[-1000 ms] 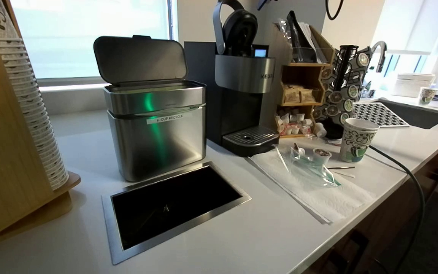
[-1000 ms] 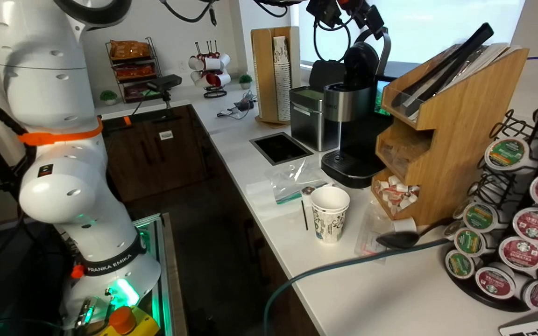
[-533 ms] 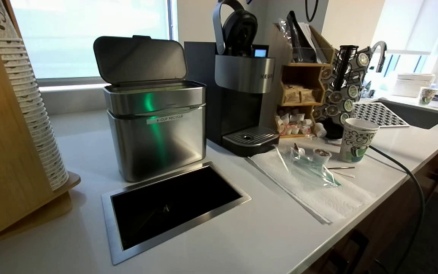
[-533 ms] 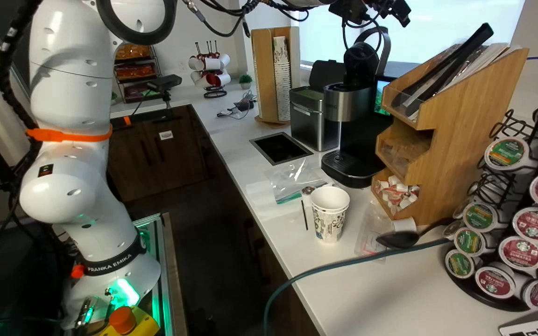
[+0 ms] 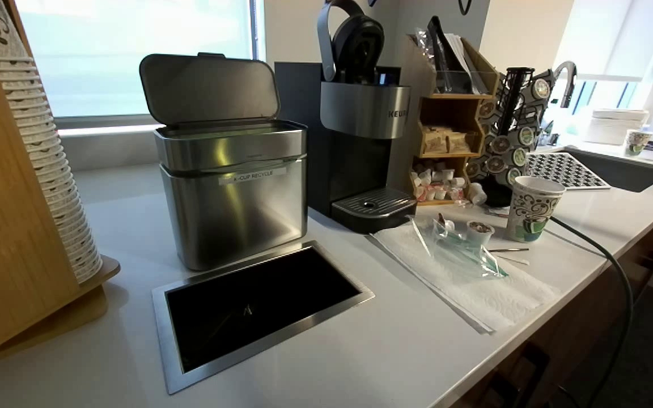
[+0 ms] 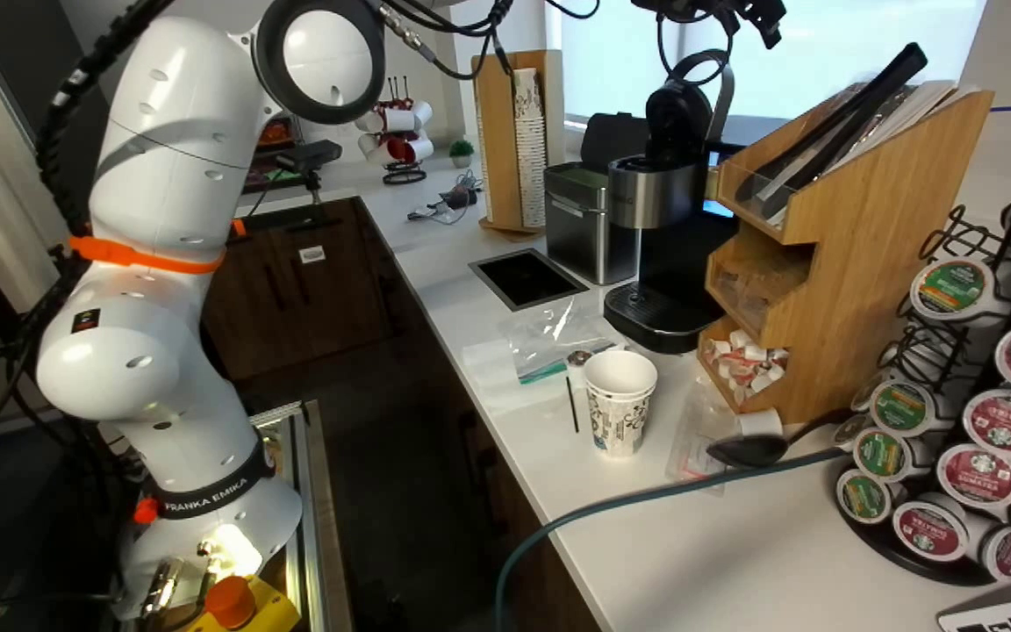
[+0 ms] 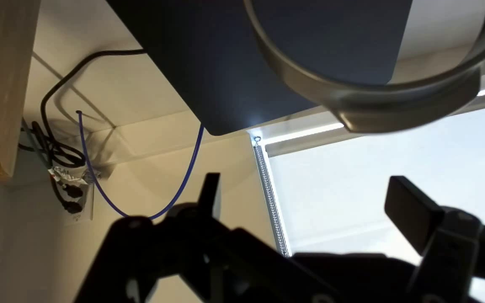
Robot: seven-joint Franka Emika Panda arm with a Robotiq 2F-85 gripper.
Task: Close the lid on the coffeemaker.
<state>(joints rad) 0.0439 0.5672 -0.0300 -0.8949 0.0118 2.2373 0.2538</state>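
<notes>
- The lid [image 5: 359, 45] stands raised on top of the coffeemaker [image 5: 360, 110] in both exterior views, so I judge the closing not yet begun.
- The coffeemaker is upright on the desk [image 5: 394, 340], between the bin [image 5: 236, 204] and the rack [image 6: 874, 237].
- My jaws stand wide apart in the wrist view, holding nothing; I see wall [image 7: 236, 181] and window [image 7: 339, 198] through the gap.
- The lid's silver loop [image 7: 377, 105] crosses the upper right of that view, seemingly untouched, though I can't tell how near it is.
- The step in hand, as I read it, is lining up on the raised lid, before any push.
- Next I should bring the jaws behind the loop, then draw the lid forward and down around its hinge in 1 smooth arc, pressing at the end until it seats.
</notes>
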